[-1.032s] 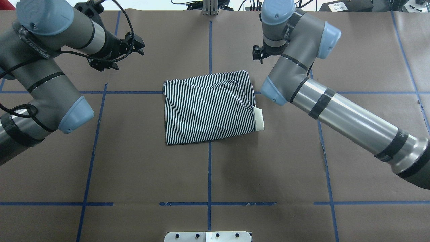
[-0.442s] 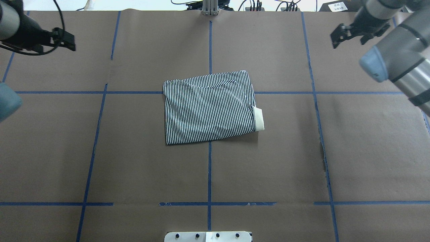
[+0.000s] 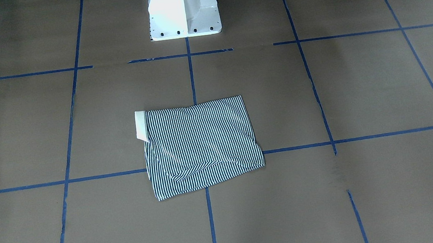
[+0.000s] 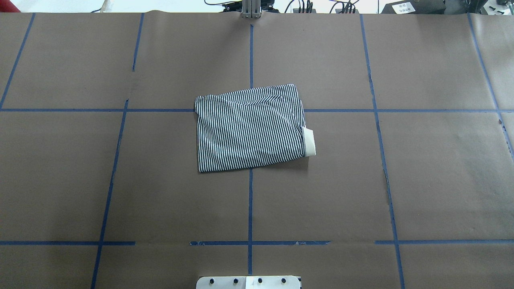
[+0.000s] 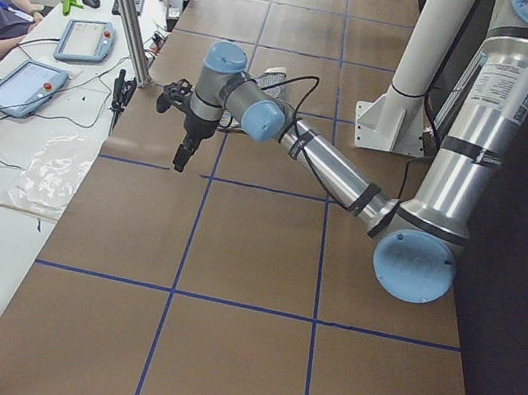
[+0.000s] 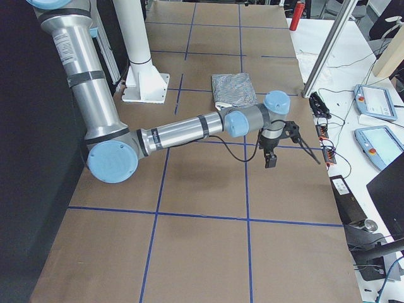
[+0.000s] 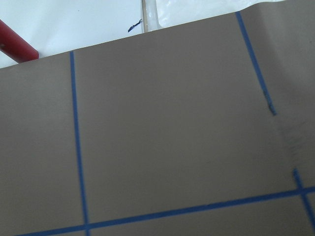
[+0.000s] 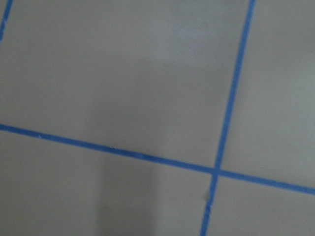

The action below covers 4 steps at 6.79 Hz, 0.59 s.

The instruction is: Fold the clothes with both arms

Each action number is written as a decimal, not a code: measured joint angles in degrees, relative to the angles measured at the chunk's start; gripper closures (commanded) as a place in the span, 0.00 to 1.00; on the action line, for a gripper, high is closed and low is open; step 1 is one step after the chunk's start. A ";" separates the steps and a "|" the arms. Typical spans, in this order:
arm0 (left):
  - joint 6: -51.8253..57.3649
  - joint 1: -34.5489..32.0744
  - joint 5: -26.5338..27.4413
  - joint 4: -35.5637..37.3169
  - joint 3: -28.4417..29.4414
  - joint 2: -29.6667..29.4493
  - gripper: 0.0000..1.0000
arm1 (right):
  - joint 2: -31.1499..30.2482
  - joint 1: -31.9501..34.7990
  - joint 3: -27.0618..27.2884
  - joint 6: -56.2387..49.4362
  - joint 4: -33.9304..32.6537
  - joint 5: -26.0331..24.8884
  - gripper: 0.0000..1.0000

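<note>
Pedestal: a white painted metal column [image 3: 183, 9] on a square foot plate with a row of dark bolt heads, standing at the robot's edge of the worktop.
Worktop: matte brown paper [image 4: 120, 180], smooth with a few scuffs, marked into large squares by thin blue tape lines [image 4: 250, 208].
Shirt: a soft knit polo shirt in thin navy-and-white stripes [image 4: 249, 128], folded into a rough rectangle. It lies flat at the middle of the worktop, across the centre tape line, with a few diagonal creases.
Collar: a plain cream strip [image 4: 309, 141] sticks out at the shirt's edge on the robot's right, nearer the pedestal. The front-facing view shows it on the opposite side [image 3: 140, 125].
Left arm: a grey tubular arm with light-blue caps [image 5: 331, 163], stretched towards the table's left end and well apart from the shirt. The overhead view shows none of it.
Left gripper: black, pointing down over bare paper [image 5: 183, 159]. I cannot tell whether it is spread or pressed together.
Right arm: the same grey-and-blue build [image 6: 189, 129], reaching towards the right end; this side view has arm and shirt together.
Right gripper: black, hanging over bare paper [image 6: 270, 159]. I cannot tell how its fingers stand either.
Wrist views: both show only paper and tape. The left one also catches the paper's edge and a red cylinder [image 7: 17, 46]; the right one is blurred.
Far side: an aluminium post [image 5: 124, 2] stands at the far edge, with blue-rimmed tablets [image 5: 19, 86] on a white bench.
</note>
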 measured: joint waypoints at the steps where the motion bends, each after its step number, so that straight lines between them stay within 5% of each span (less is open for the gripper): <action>1: 10.18 -3.19 -1.42 -0.17 -0.03 4.21 0.00 | -5.79 4.54 1.38 -4.49 -0.43 1.85 0.00; 4: 9.07 -4.93 -3.44 -6.78 6.83 9.97 0.00 | -16.66 8.03 9.41 -5.96 -0.30 1.27 0.00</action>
